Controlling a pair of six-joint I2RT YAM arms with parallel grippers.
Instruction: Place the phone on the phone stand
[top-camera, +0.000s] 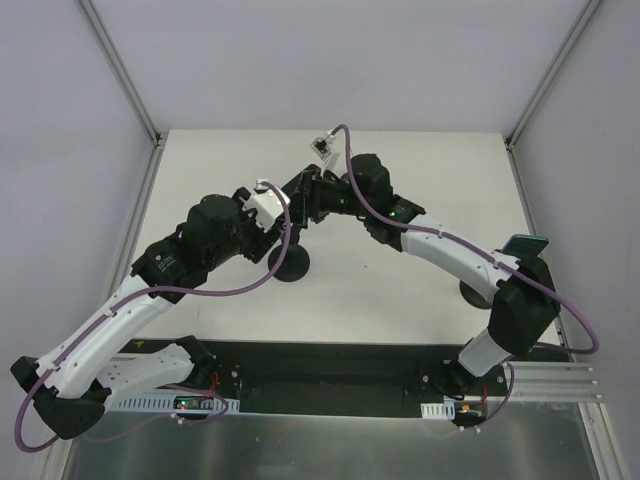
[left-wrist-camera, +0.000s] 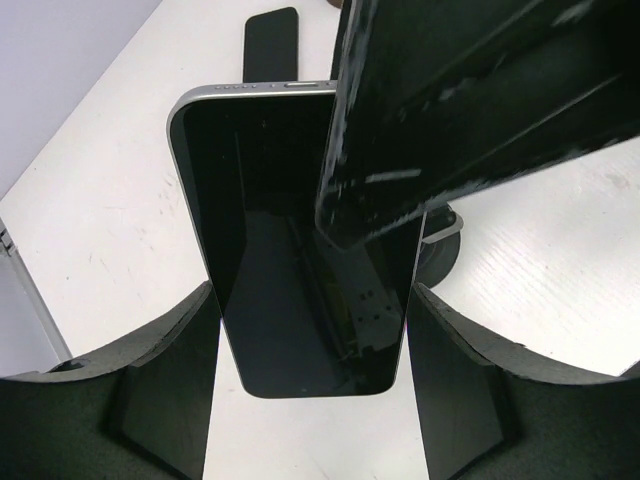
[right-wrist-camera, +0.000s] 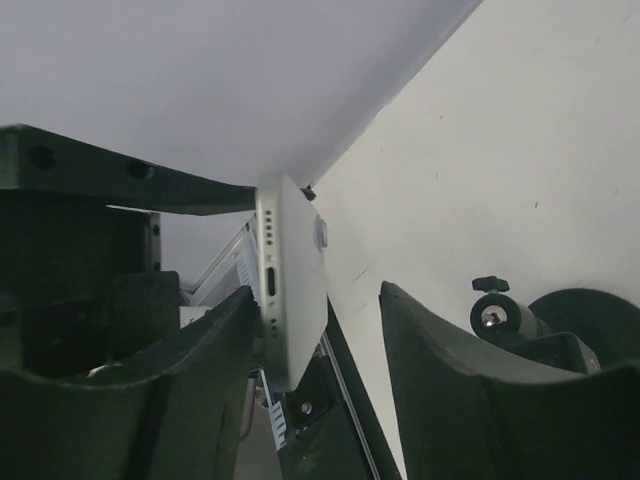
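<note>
Phone (left-wrist-camera: 270, 250), side edges clamped in left gripper (left-wrist-camera: 310, 310)

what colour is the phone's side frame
Silver-white, with a black screen. The frame of the phone shows best edge-on in the right wrist view.

The white table (top-camera: 400, 300) bears the round-based black phone stand (top-camera: 288, 266).

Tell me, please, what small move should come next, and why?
Probably close the right pincer onto the phone. It straddles the phone's edge with a gap at one finger, while the left pincer grips the other end, and the phone stand sits off to the side.
</note>
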